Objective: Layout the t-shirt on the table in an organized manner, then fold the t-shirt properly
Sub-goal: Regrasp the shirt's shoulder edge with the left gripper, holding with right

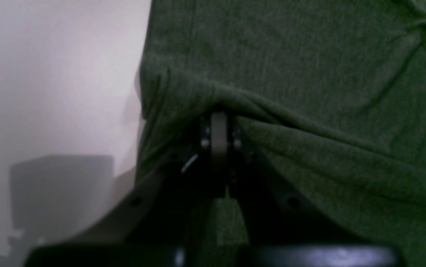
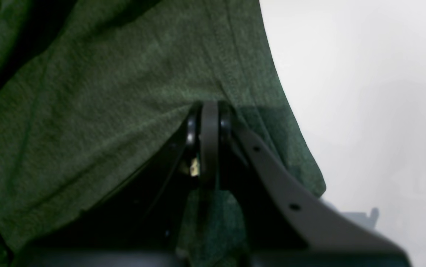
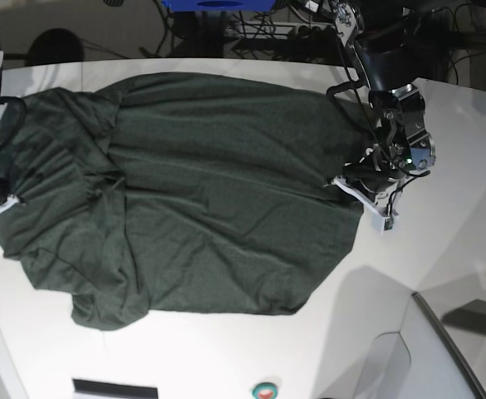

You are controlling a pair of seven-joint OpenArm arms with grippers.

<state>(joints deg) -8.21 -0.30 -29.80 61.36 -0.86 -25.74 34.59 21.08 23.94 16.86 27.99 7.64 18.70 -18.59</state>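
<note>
Both pincers clamped on t-shirt (image 3: 218, 191)

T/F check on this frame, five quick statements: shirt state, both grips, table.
1. The plain dark green t-shirt is spread across the white table. True.
2. The left gripper is open above bare table. False: it is shut on the shirt's edge.
3. The right gripper pinches green fabric. True.
4. The shirt is folded into a neat rectangle. False: it lies unfolded and wrinkled, bunched at one end.
5. A second cloth lies beside the shirt. False: only one cloth shows.
</note>
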